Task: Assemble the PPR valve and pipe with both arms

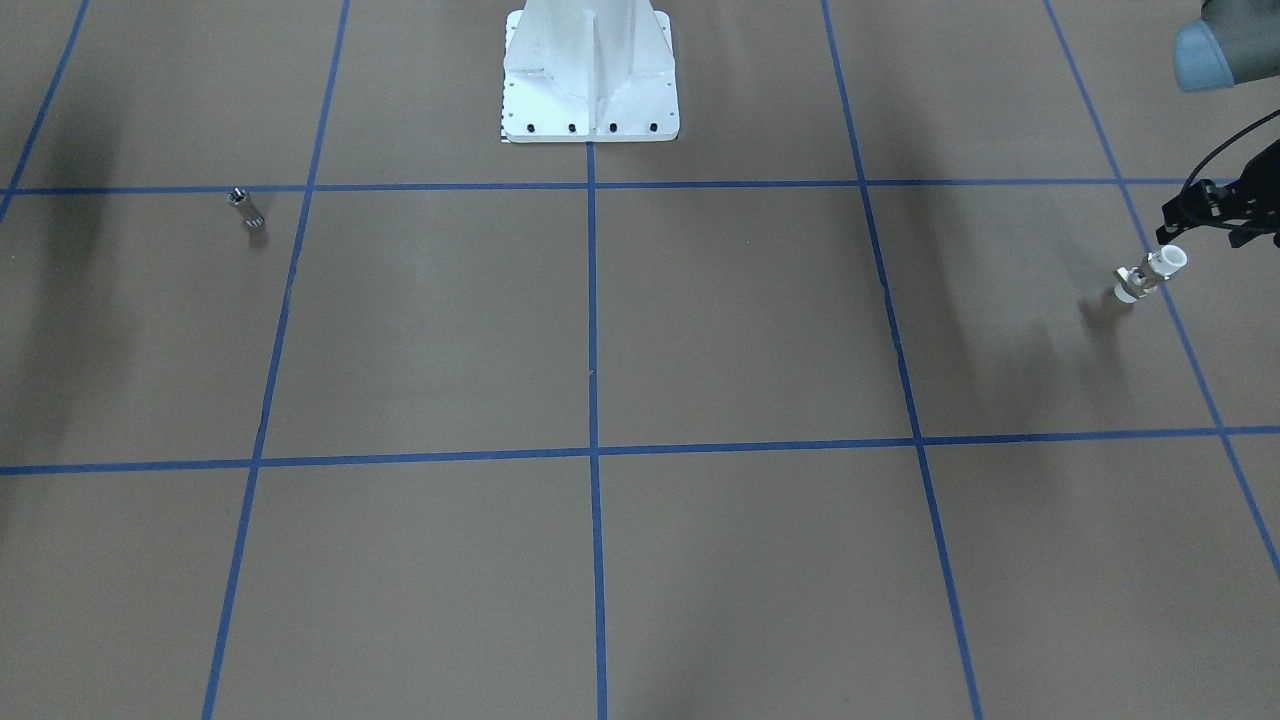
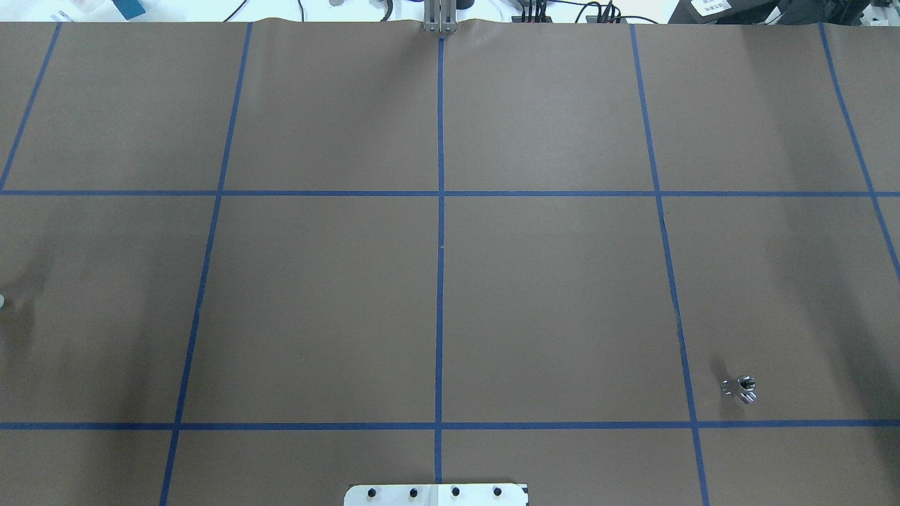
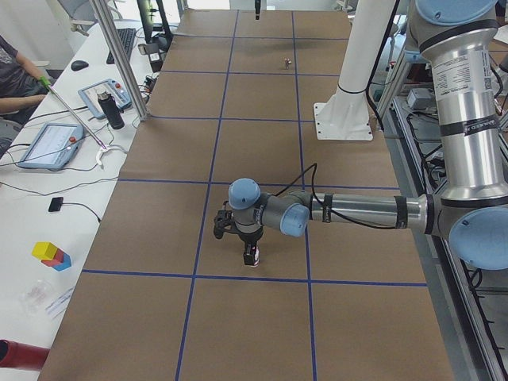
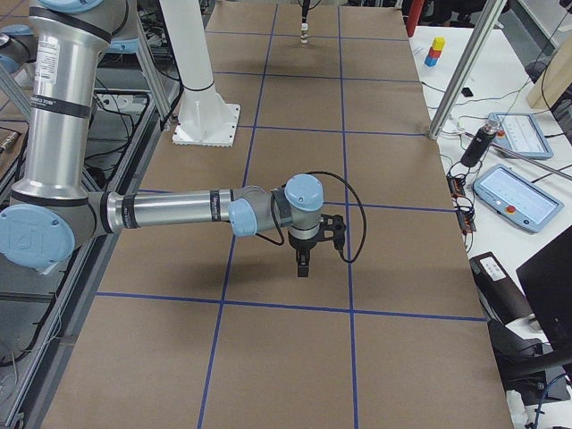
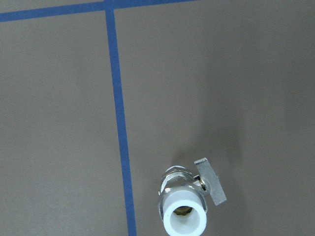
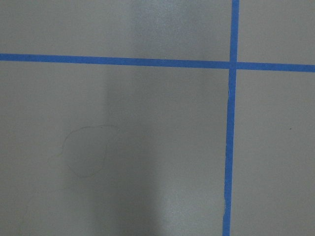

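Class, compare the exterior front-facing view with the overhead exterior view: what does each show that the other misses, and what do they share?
Only front-facing: the whole PPR valve and part of the left arm near it. Only overhead: black cables past the far edge of the brown table; the valve is at most a white speck at its left edge. Both: the pipe, the white pedestal base and the blue tape grid on that table.

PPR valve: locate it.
In the front-facing view the PPR valve is at the far right, on the robot's left side, just below the left gripper and beside a blue tape line.
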{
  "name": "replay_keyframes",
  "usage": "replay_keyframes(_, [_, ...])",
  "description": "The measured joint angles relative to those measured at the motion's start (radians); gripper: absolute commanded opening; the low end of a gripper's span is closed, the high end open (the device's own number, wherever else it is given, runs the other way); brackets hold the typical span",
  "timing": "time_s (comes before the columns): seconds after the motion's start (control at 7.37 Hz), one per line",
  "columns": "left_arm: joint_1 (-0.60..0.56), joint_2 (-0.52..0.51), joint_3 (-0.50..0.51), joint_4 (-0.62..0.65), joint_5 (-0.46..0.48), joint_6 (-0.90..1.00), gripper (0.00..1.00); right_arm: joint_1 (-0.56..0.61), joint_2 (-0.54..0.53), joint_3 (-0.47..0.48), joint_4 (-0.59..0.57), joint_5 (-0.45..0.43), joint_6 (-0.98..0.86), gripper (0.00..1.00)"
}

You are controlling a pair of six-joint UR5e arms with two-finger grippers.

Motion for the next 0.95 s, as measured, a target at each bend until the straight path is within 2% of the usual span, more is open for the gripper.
replay_keyframes(0.27, [0.025, -0.002, 0.062, -0.11, 0.002, -0.022, 0.95, -0.002, 0.0, 0.0, 0.0, -0.001, -0.001, 1.0])
replay_keyframes(0.54, [0.029, -0.002, 0.1, -0.176, 0.002, -0.032, 0.91, -0.003, 0.0, 0.001, 0.0, -0.001, 0.0, 1.0])
replay_keyframes(0.68, [0.029, -0.004, 0.104, -0.184, 0.002, -0.036, 0.85, -0.003, 0.0, 0.001, 0.001, 0.0, 0.0, 1.0])
replay_keyframes(0.81, [0.029, -0.006, 0.105, -0.186, 0.002, -0.039, 0.71, -0.003, 0.0, 0.001, 0.001, 0.0, 0.0, 1.0])
replay_keyframes(0.95, [0.029, -0.008, 0.105, -0.187, 0.002, -0.04, 0.45, -0.003, 0.0, 0.001, 0.001, 0.0, 0.0, 1.0])
